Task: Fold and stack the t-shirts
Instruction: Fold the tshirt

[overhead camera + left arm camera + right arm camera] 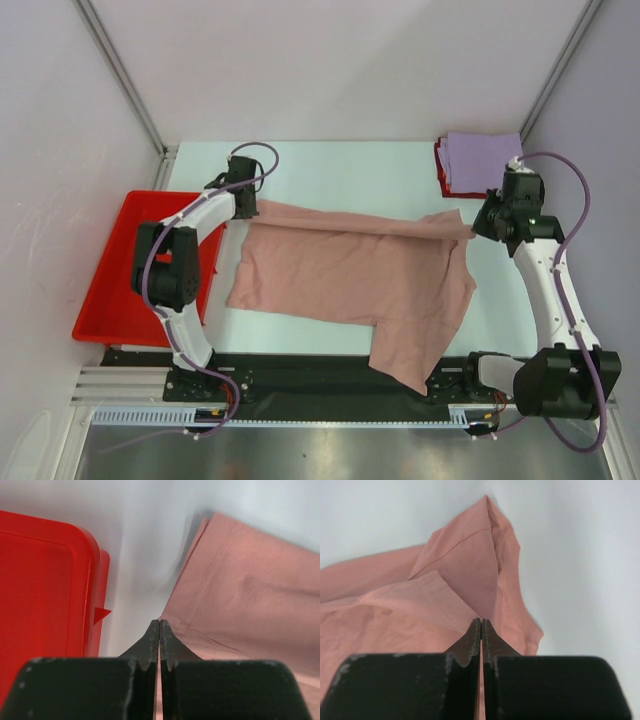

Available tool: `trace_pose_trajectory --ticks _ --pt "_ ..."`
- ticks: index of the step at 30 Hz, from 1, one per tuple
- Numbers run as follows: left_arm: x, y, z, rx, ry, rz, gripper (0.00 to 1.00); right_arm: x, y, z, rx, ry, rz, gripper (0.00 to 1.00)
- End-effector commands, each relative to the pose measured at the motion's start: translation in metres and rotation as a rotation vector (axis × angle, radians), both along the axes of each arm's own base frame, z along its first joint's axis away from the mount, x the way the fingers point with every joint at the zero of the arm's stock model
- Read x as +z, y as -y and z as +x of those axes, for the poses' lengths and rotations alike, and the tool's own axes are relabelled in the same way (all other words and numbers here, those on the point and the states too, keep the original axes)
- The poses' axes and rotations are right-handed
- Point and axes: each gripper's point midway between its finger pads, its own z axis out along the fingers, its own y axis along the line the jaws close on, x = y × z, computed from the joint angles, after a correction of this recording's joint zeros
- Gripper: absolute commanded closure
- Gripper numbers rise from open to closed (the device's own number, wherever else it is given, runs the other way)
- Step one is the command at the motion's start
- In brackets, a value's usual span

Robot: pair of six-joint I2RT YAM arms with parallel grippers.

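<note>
Nearest to us, at the arms' bases, we saw one sleeve of the pink t-shirt (350, 275) spilling over the near edge of the table (340, 170) and onto the black base rail (300, 372), toward the right arm's side. Just beyond that, the body of the shirt lay spread across the middle of the table, wrinkled but mostly flat, with no print showing on the side facing up. Its far edge was drawn into a fairly straight, taut line between the two arms. At the left end of that line the left gripper (247, 206) had its jaws pressed fully together, and in the wrist view we found a corner of the pink hem pinched at their tips. At the right end the right gripper (477, 228) was likewise clamped tight, its tips nipping a bunched fold of the same cloth. Left of the left arm sat a red tray (115, 270), hanging partly off the table's left side and apart from the shirt. Farthest away, in the far right corner of the table, we saw a folded lavender t-shirt (482, 160) lying on top of a folded red t-shirt (440, 172), whose edge showed along the stack's left and near sides.
</note>
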Motion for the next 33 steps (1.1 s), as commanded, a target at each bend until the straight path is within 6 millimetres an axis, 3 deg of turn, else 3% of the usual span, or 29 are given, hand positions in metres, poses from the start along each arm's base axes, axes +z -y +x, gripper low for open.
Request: trace_pose_trajectory --ticks 1,5,16,22,31,32,33 --pt "0.021 -0.001 0.002 0.013 0.056 -0.023 1.0 -0.012 -0.006 -0.029 -0.019 -0.058 0.051 1.0" --pt "0.015 0.007 0.001 -0.009 0.037 -0.034 1.0 -0.039 -0.009 -0.051 -0.044 -0.127 0.077 1.0" --pt "0.003 0.013 -0.009 -0.019 0.004 -0.025 1.0 -0.074 -0.008 -0.059 -0.084 -0.246 0.09 1.0" --pt "-0.003 0.017 -0.023 -0.029 -0.002 -0.026 1.0 -0.078 0.008 -0.066 -0.137 -0.276 0.049 1.0" --pt "-0.005 0.014 -0.032 -0.013 -0.013 -0.022 1.0 -0.079 0.003 -0.078 -0.159 -0.331 0.089 0.98" --pt "-0.006 0.014 -0.033 -0.01 -0.009 -0.026 0.99 -0.077 0.001 -0.078 -0.154 -0.329 0.102 0.94" --pt "-0.002 0.012 -0.033 -0.003 0.001 -0.018 0.95 -0.076 -0.002 -0.08 -0.149 -0.333 0.115 0.82"
